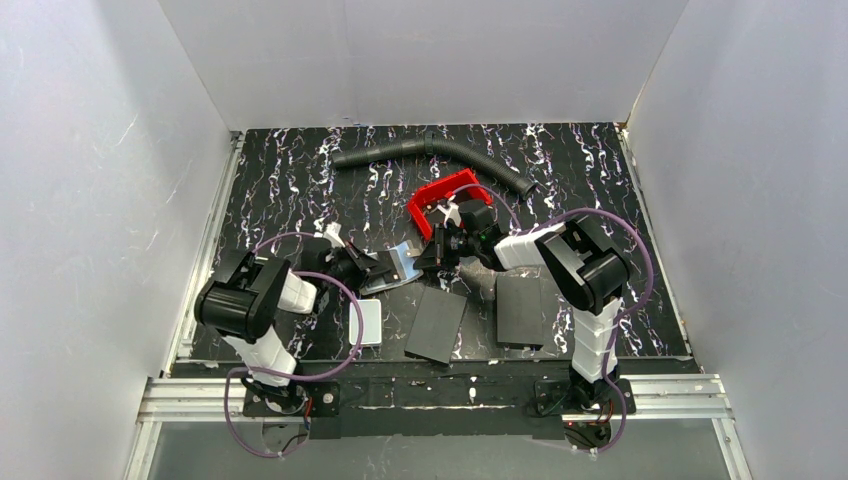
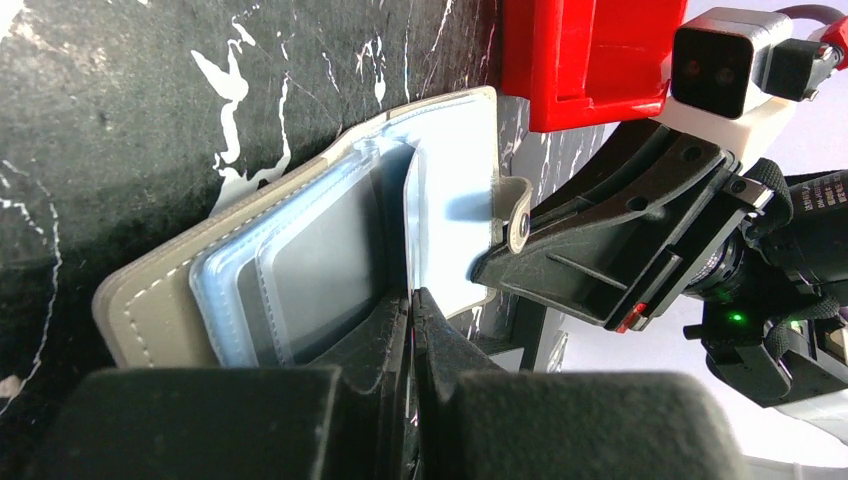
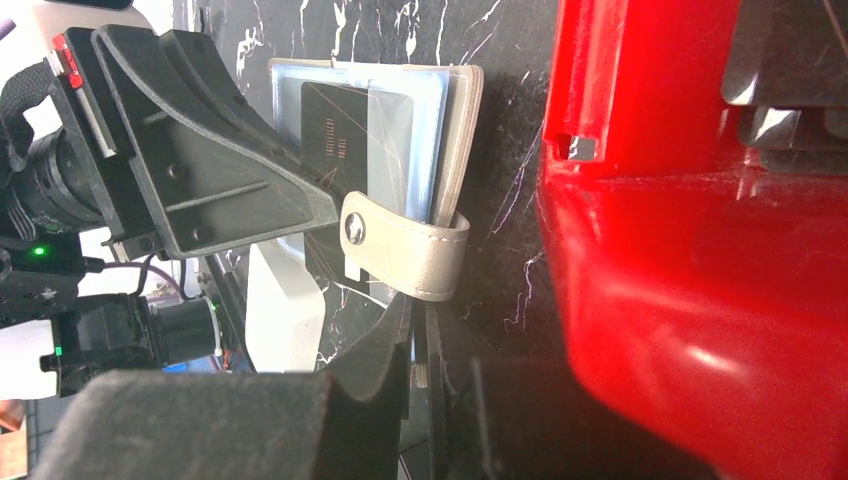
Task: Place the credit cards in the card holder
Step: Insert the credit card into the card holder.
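Closest to the arm bases, two flat black panels [image 1: 437, 325] [image 1: 520, 308] lie on the dark marbled table [image 1: 280, 170], with a white box [image 1: 366, 322] just left of them. Beyond these, in the middle of the table, the card holder [image 1: 402, 264] lies open between the two arms, its tan cover toward the table and its pale blue inner sleeves facing up. The left gripper [image 2: 412, 305] has its fingers pressed together, pinching the edge of an inner sleeve [image 2: 445, 230]. The right gripper [image 3: 418, 325] comes from the other side, its fingers nearly touching and nipping the holder at the clasp tab [image 3: 415, 258]. A dark card [image 3: 345, 130] sits inside a clear sleeve. Just beyond the holder stands a red tray [image 1: 440, 195], close to the right gripper. Farthest back, a black ribbed hose [image 1: 450, 150] lies across the table.
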